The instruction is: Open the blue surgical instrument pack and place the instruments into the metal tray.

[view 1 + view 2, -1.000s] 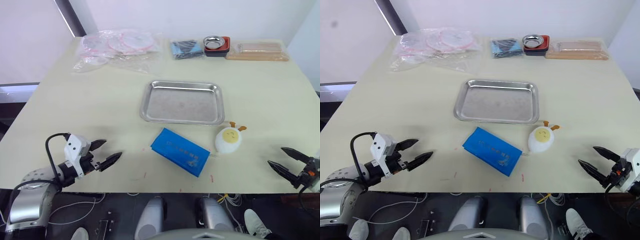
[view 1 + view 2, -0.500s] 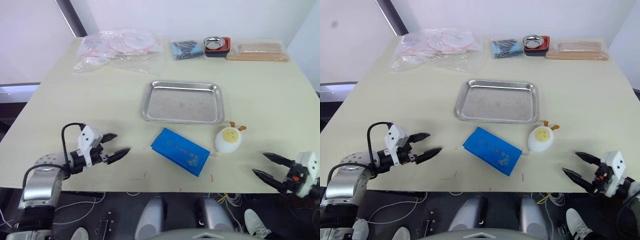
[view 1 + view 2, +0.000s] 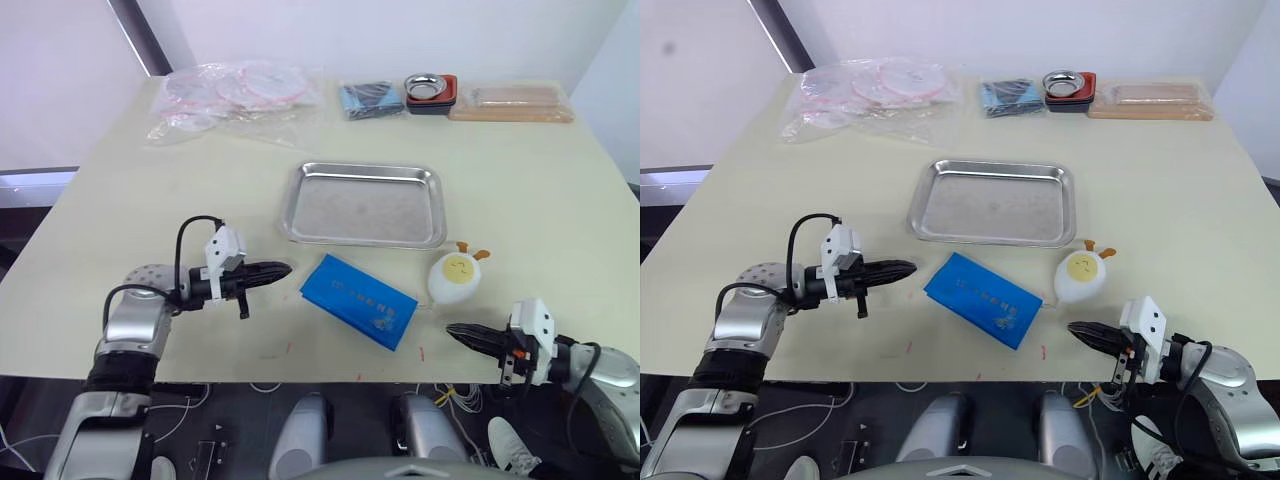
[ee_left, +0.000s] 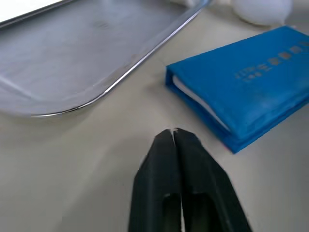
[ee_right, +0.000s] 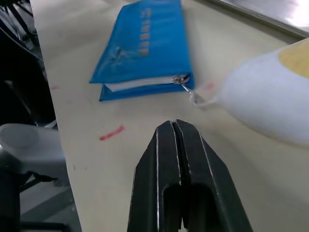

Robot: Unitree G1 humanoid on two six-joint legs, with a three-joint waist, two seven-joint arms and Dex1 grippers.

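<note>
The blue surgical instrument pack point(image 3: 360, 301) lies flat and closed on the worktop point(image 3: 520, 200), set at a slant, just at 6 o'clock of the metal tray point(image 3: 364, 205) and apart from it. A pale lining shows along the pack's edge in the wrist views, and a small zipper pull point(image 5: 182, 81) sits at one corner. The tray holds nothing.

The left tool point(image 3: 286, 268) sits at 9 o'clock of the pack, its two black fingers pressed together with nothing between them, tips pointing at the pack's near corner and just short of it. The right tool point(image 3: 452, 329) sits at 4 o'clock of the pack, fingers likewise pressed together and holding nothing, tips near the pack's corner but apart from it.

A white egg-shaped toy point(image 3: 455, 279) with a yellow face stands at 3 o'clock of the pack, just beside it. At the far edge of the worktop, 12 o'clock of the tray, lie clear plastic bags point(image 3: 235, 95), a dark blue bundle point(image 3: 372, 98), a small steel bowl point(image 3: 430, 88) on a red base, and a wooden board point(image 3: 512, 102).
</note>
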